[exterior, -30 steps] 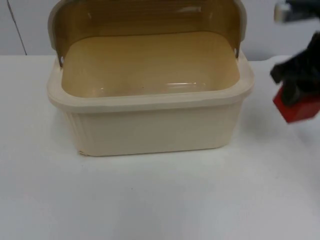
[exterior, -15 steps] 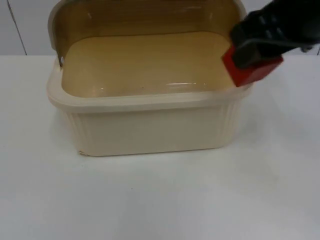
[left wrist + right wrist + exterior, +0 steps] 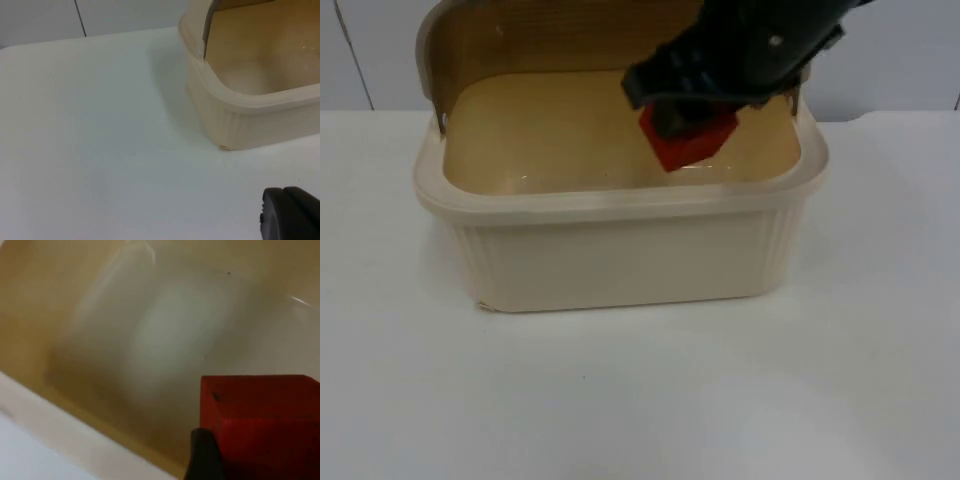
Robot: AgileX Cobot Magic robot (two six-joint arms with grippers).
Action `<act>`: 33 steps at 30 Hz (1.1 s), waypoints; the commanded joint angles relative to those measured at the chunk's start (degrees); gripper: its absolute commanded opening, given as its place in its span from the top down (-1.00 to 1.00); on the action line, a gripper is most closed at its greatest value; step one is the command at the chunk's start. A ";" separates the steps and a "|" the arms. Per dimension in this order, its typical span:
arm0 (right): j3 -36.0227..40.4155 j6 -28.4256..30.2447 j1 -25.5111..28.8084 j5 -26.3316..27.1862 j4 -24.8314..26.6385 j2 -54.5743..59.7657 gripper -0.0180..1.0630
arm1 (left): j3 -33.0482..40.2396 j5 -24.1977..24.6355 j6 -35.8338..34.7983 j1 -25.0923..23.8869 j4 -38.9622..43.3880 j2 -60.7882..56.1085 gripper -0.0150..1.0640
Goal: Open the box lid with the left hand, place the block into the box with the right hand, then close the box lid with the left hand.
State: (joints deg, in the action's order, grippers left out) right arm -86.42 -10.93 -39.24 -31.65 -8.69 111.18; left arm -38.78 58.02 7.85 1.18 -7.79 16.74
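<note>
no readable text, no labels, no brands, no numbers on anything in view

The right arm reaches in from the upper right, its right gripper [image 3: 685,128] hanging over the open box [image 3: 620,245], fingers clamped on the red block [image 3: 688,141]. The left gripper [image 3: 290,215] waits above the table, off the box's left corner.
</note>
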 commanded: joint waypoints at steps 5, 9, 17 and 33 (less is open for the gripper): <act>-1.77 -0.14 -0.81 7.53 -1.89 3.65 0.97 | 0.28 0.28 -0.34 -0.14 -0.20 -0.12 0.98; -1.77 -0.14 -0.81 9.97 -3.08 4.78 0.97 | 0.28 0.40 -0.34 -0.14 -0.20 -0.12 0.98; -1.77 -1.69 -0.81 10.94 -6.20 6.45 0.97 | 0.28 1.62 -0.34 -0.14 -0.32 -0.12 0.98; -1.77 -1.69 -0.48 14.77 -6.44 9.33 0.97 | 0.28 1.49 -0.17 -0.14 -0.10 -0.12 0.98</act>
State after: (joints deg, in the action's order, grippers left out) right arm -87.81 -12.43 -39.62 -18.29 -14.60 120.36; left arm -38.78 59.42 7.85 1.18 -7.79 16.74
